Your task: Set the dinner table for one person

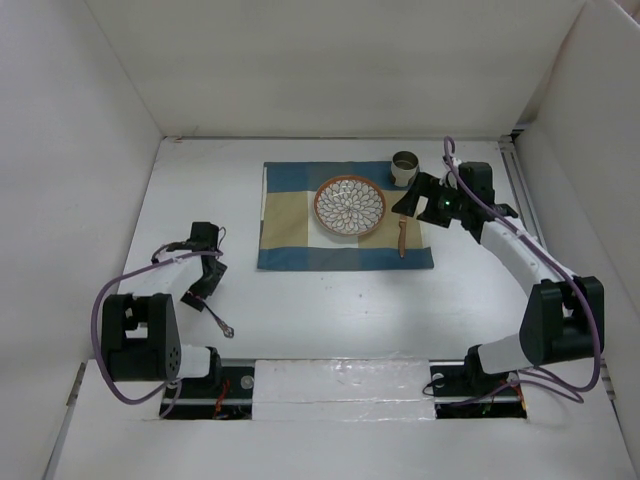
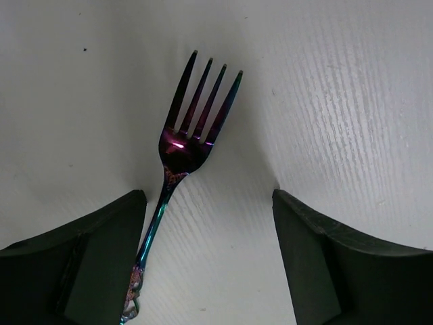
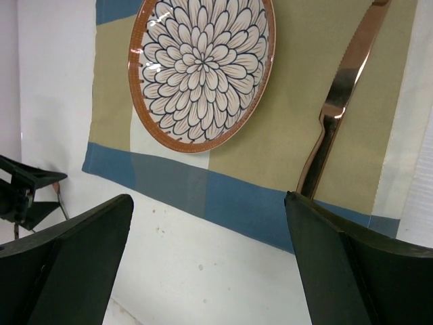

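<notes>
Left gripper (image 2: pixel 208 196) is held open astride the fork (image 2: pixel 183 145); nothing is gripped.
Nearest, the fork's handle is seen running close along the inner face of one finger (image 2: pixel 81 264), well off centre between the jaws; contact cannot be confirmed. Beyond the fingertips the tines point away, and the fork is laid flat on the dinner table (image 2: pixel 338 101). It is judged light, stiff and thin, with a glossy, probably slippery finish. Hold is best taken across the narrow neck just behind the head, with the fingertips pressed down to the surface. Sideways sliding or swivelling is to be expected as the jaws meet it. Farther off, the right gripper (image 3: pixel 208 198) is likewise spread wide and empty above the checked mat (image 3: pixel 270 135), with the plate (image 3: pixel 201 68) and knife (image 3: pixel 338 101) ahead of it.
</notes>
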Robot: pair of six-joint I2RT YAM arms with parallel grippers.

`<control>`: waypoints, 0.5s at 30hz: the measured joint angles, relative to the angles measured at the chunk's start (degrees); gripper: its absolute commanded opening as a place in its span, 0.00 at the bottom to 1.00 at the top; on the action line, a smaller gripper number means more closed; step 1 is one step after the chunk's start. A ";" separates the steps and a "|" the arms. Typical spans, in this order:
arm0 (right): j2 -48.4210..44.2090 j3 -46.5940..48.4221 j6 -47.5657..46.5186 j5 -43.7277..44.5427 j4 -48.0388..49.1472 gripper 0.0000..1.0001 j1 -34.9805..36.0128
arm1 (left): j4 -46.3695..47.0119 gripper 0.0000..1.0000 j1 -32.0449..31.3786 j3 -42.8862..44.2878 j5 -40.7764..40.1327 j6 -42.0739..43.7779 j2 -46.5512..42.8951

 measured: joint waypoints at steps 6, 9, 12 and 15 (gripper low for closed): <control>-0.11 -0.31 0.00 -0.46 0.83 1.00 0.00 | 2.45 0.44 0.00 -0.61 -0.90 0.98 -0.15; -0.48 -0.31 -0.02 -0.46 0.87 1.00 0.00 | 3.82 0.35 0.00 -1.05 -1.25 1.25 -0.31; -1.09 -0.31 0.00 -0.46 0.94 1.00 0.00 | 5.55 0.15 0.00 -1.60 -1.68 1.68 -0.46; -1.27 -0.31 -0.02 -0.42 1.22 1.00 0.00 | 8.04 0.00 0.02 -1.68 -1.75 2.01 0.00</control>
